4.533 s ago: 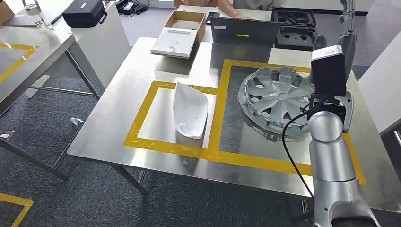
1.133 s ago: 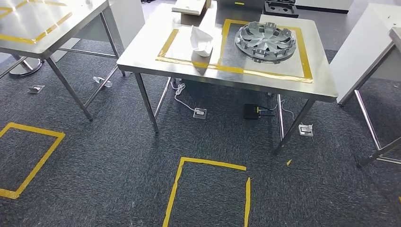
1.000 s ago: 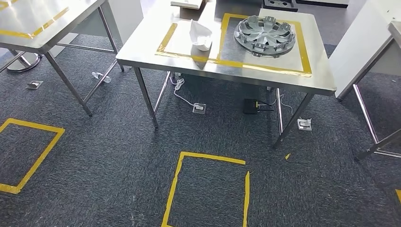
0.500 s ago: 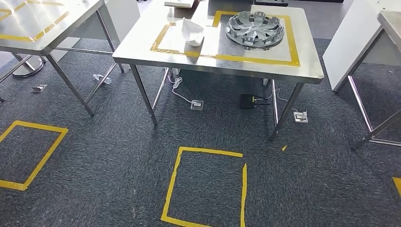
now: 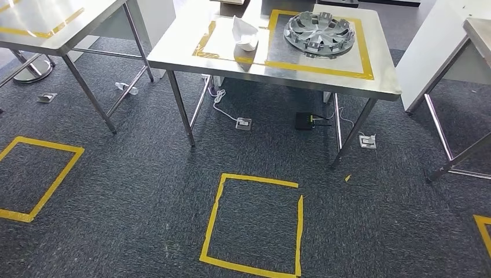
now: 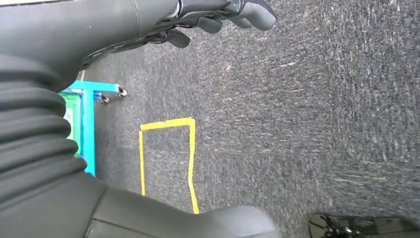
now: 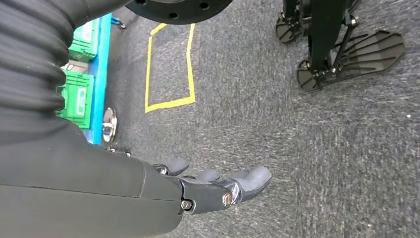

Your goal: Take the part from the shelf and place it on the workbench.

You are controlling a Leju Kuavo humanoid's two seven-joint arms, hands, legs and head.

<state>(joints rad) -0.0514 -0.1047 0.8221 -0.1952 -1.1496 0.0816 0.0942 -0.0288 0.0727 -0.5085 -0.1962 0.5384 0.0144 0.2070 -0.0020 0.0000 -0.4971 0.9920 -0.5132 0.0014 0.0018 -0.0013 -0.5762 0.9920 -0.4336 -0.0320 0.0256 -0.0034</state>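
A silver wheel cover (image 5: 318,33) lies on the steel workbench (image 5: 185,55), inside a yellow tape rectangle. To its left a white curved part (image 5: 244,33) rests in a second taped field. I stand back from the bench, on dark carpet. My left hand (image 6: 223,15) hangs over the floor with its fingers stretched out and holds nothing. My right hand (image 7: 218,186) hangs the same way, fingers slightly apart and free of any object. A blue shelf frame with green bins (image 7: 81,74) stands behind me.
Another steel table (image 5: 46,23) stands at the left and a white cabinet (image 5: 440,40) at the right. Yellow tape squares (image 5: 255,226) mark the carpet. Cables, a floor socket (image 5: 243,123) and a black box (image 5: 304,120) lie under the workbench.
The camera moved: 4.5 s ago I stood at the bench with my right arm raised by the wheel cover; now the bench lies farther off and both arms hang down.
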